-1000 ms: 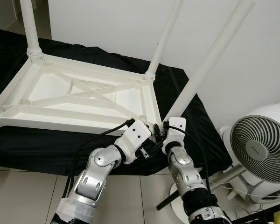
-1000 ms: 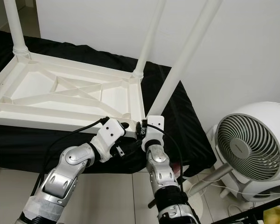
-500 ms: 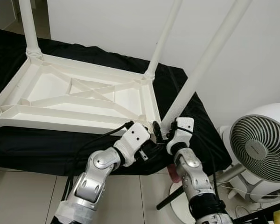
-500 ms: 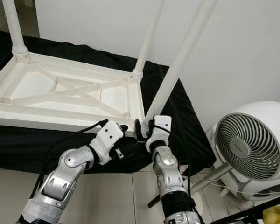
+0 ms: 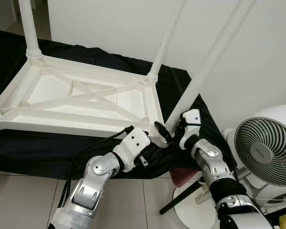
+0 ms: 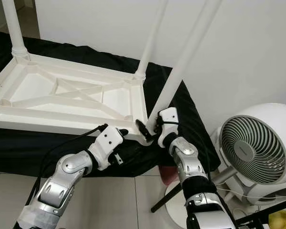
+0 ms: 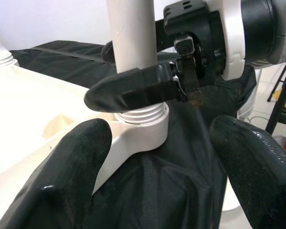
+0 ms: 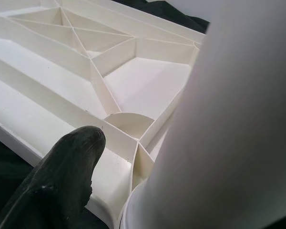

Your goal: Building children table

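Legs at the other corners look seated; my right tool [image 5: 168, 134] is open around the last leg [image 5: 205, 71], threads showing at its socket, my left tool [image 7: 157, 157] spread apart beside it.

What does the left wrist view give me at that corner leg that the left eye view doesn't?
Left wrist only: the threads at the leg's base, seated in the corner socket, and a right finger in front of the leg just above them.

Left eye only: the whole upturned table, its other legs, the fan, both arms, and the left gripper open below the corner.

Both: the leg and the right gripper around it.
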Controlling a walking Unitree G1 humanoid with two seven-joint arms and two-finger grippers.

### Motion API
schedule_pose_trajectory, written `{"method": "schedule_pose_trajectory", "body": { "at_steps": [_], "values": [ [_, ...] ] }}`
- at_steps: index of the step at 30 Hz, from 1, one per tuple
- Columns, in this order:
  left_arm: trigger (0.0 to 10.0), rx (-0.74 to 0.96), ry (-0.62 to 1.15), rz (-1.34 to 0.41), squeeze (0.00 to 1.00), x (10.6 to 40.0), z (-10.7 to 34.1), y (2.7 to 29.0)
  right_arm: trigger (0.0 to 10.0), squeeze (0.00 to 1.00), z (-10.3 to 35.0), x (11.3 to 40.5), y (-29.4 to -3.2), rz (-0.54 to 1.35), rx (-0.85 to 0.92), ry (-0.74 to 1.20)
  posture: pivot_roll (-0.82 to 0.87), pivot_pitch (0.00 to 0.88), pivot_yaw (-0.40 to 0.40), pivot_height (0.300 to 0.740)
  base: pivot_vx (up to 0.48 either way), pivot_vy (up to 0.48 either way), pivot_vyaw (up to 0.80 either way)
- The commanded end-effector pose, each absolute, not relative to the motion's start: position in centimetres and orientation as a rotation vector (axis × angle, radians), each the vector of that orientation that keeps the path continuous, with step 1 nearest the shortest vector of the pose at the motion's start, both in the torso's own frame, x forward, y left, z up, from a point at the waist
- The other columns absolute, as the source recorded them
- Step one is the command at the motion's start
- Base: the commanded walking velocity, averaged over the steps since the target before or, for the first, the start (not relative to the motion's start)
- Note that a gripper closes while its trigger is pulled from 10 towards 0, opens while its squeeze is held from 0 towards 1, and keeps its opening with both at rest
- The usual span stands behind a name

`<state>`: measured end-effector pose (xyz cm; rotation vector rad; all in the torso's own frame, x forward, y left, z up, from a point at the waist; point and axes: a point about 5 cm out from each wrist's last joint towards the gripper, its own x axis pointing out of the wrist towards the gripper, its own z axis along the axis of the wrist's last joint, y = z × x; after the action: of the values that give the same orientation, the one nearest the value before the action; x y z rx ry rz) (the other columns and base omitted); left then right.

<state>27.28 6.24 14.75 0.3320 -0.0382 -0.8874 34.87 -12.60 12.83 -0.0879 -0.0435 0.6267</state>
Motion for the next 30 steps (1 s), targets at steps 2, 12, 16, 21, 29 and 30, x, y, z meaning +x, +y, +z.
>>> {"method": "schedule_pose_trajectory", "body": {
  "at_steps": [2,12,16,21,29,30],
  "values": [
    [10.0,0.332,-0.054,-0.886,0.00,27.3,14.9,5.5,10.0,0.00,11.9,34.6,-12.1,0.715,-0.111,0.004,0.16,0.000,-0.233,0.740,0.000,0.000,0.00],
    [10.0,0.329,-0.058,-0.873,0.00,27.3,15.1,5.6,0.0,0.00,10.4,34.3,-12.7,0.737,-0.086,0.046,0.14,0.001,-0.231,0.740,0.000,0.000,0.00],
    [10.0,0.328,-0.057,-0.873,0.00,27.3,15.1,5.6,0.0,0.00,10.2,34.3,-13.0,0.718,-0.078,0.045,0.13,0.004,-0.221,0.740,0.000,0.000,0.00],
    [10.0,0.330,-0.060,-0.896,0.00,27.4,15.2,5.2,10.0,0.00,10.1,34.4,-13.5,0.674,-0.070,0.046,0.11,0.006,-0.210,0.740,0.000,0.000,0.00],
    [10.0,0.331,-0.058,-0.897,0.00,27.3,15.1,5.2,10.0,0.00,10.2,34.5,-13.3,0.593,-0.086,0.052,0.11,0.014,-0.212,0.740,0.000,0.000,0.00],
    [10.0,0.329,-0.056,-0.896,0.00,27.3,15.1,5.2,10.0,0.00,10.1,34.5,-13.3,0.578,-0.083,0.054,0.11,0.016,-0.215,0.740,0.000,0.000,0.00]
  ]
}}
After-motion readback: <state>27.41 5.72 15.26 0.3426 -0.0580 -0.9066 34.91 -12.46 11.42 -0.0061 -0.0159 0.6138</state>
